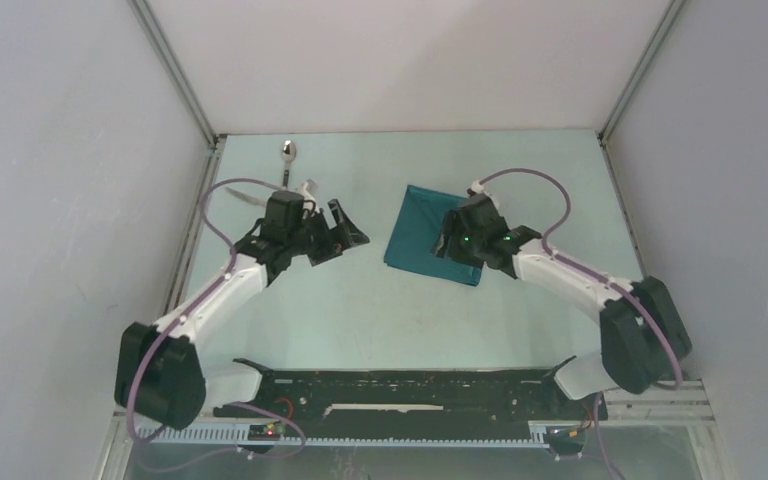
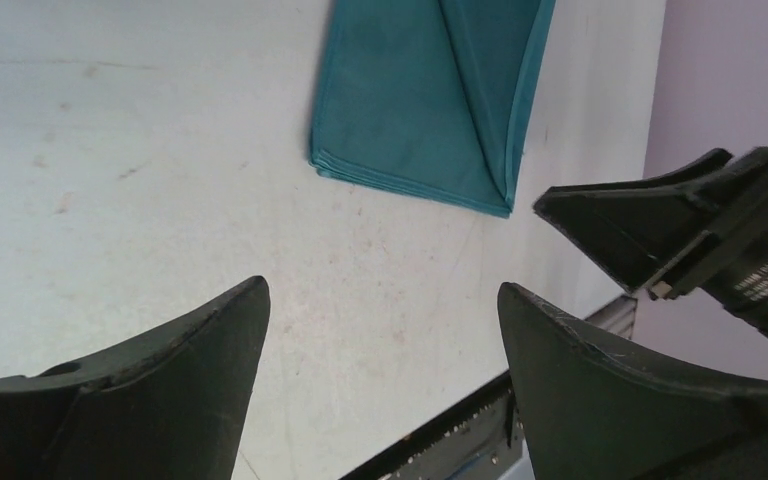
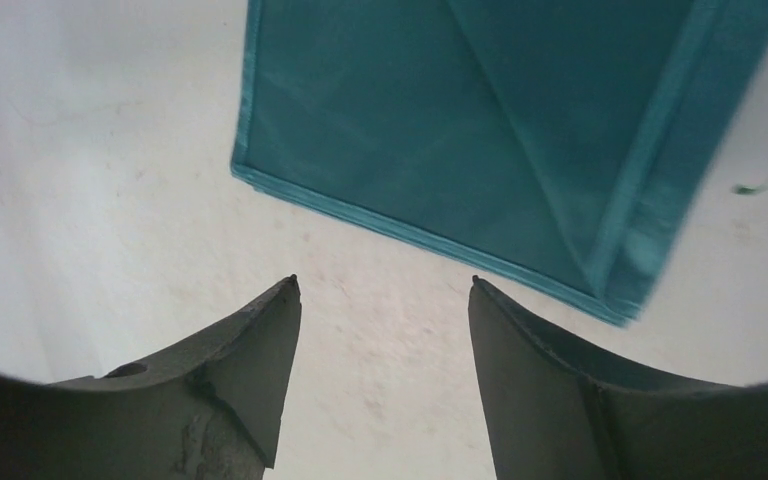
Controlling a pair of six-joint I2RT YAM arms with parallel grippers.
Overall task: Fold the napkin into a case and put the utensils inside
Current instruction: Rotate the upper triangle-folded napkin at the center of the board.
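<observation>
Count: you had one napkin (image 1: 430, 232), one spoon (image 1: 288, 151), two arms and two sets of jaws. A pale sliver (image 1: 307, 186) lay by the spoon's handle, too small to name.

Left jaws stood wide apart with nothing between them. They were over bare bench (image 2: 160, 150), pointing toward the napkin (image 2: 410, 100). Right jaws were also parted and held nothing. Their tips sat just short of the napkin's (image 3: 480, 130) layered edge, and they were clear of the bench.

Edges and room: the napkin lay flat right of centre, toward the far half, well away from all three enclosure walls. A strip of open bench separated it from your left jaws. The spoon lay near the far left corner, close to the left wall (image 1: 80, 180), bowl pointing away.

Materials: the napkin was plain teal cloth with a slight sheen. It was folded into stacked layers, with one diagonal crease and a hemmed band down one side. The bench was pale, matte and faintly scuffed. The spoon was shiny metal with a slim handle. The jaws were dark, wedge-shaped and scratched.
</observation>
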